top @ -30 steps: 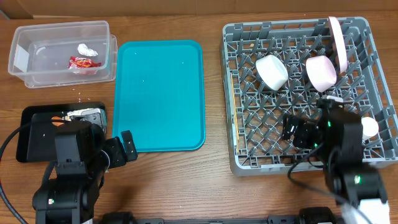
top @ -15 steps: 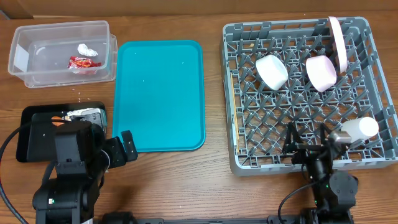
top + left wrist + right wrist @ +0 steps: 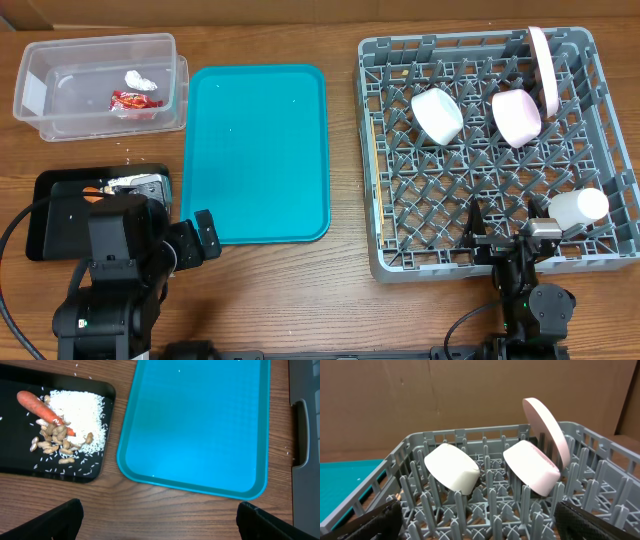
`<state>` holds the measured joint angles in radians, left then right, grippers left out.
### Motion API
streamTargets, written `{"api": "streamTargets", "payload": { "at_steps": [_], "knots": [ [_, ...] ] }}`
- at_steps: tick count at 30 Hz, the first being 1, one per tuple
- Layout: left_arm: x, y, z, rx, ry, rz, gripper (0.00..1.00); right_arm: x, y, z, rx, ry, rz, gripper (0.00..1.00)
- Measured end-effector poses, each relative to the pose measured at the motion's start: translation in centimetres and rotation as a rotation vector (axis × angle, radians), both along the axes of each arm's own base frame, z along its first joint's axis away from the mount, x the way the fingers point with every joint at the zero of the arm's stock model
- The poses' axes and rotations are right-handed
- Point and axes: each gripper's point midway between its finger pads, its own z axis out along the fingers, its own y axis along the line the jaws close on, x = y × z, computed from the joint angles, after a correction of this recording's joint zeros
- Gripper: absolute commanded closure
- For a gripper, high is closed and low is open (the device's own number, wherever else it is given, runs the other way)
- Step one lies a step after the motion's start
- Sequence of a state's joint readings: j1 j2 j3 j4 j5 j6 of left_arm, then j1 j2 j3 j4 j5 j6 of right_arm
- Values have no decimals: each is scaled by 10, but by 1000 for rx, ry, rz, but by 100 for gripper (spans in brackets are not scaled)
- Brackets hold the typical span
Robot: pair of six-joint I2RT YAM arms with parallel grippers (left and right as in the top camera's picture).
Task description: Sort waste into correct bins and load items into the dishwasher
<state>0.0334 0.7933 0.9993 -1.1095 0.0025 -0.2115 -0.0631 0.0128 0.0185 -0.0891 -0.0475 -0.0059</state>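
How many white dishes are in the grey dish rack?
2: the left bowl tilted toward the back, the cup lying by the right wall of the dish rack. None looks hidden.

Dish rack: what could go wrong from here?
The cup lies on its side by the dish rack's right wall, near the open right gripper; a bump might roll it.
The plate stands on edge beside a tilted bowl; a jolt could tip it.
Loose rice near the black tray's rim could spill.
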Motion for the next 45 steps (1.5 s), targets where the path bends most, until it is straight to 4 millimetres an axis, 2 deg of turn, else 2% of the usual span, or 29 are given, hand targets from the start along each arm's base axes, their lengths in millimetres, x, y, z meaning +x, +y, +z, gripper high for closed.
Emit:
{"api": "streamTargets", "payload": {
  "at_steps": [41,45],
  "knots": [
    [0,0,0,0,0,0,0,0,0,0,-17,0,0,0],
    [-6,0,-1,0,8,0,0,0,0,0,-18,0,0,0]
  ]
}}
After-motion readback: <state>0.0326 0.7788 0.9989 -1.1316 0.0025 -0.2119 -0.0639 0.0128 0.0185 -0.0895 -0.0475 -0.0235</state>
